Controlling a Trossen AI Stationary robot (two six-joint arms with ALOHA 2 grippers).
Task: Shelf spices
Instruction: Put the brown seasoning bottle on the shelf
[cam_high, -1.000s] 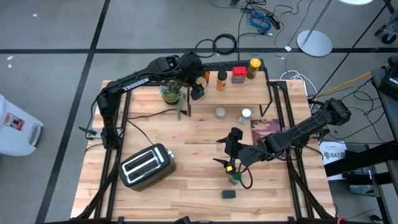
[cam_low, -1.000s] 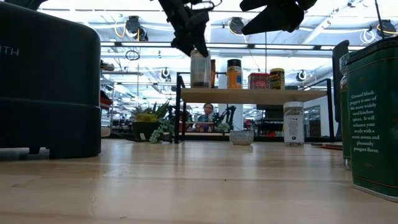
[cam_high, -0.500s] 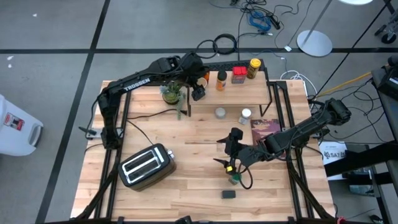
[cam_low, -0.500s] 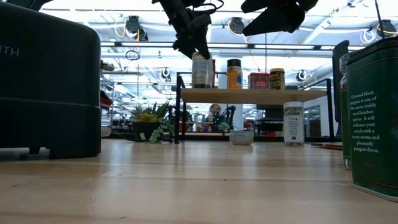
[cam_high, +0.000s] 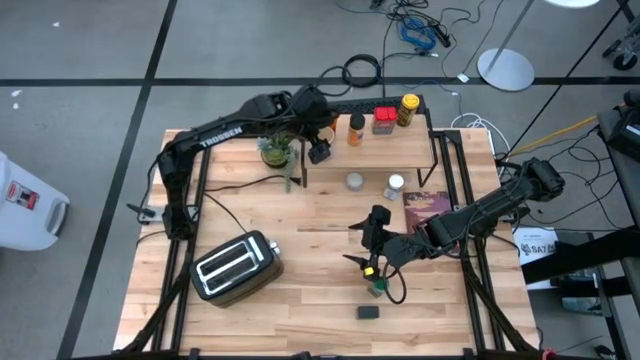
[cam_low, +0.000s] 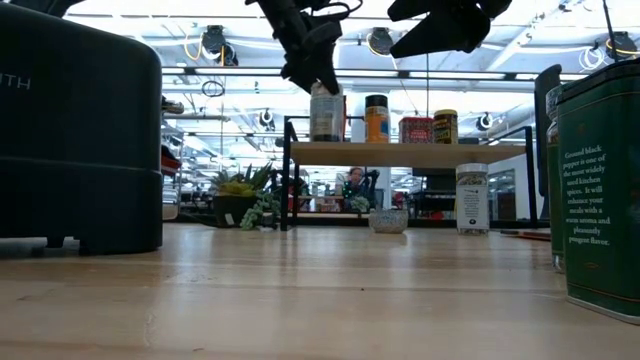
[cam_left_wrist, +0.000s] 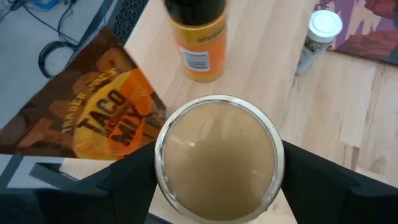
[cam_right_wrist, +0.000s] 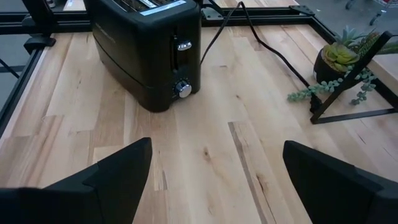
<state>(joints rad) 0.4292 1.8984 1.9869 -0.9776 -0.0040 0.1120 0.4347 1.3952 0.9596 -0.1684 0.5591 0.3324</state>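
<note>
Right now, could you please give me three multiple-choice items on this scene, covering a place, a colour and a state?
1. The left end effector hangs over: A the toaster; B the shelf's left end; C the plant.
2. The tin beside the yellow jar is: A red; B blue; C white.
3. The right end effector is: A shut on a jar; B shut on the plant; C open and empty.

B: the high view shows it there.
A: its top shows red.
C: only bare tabletop shows between its spread fingers.
</note>
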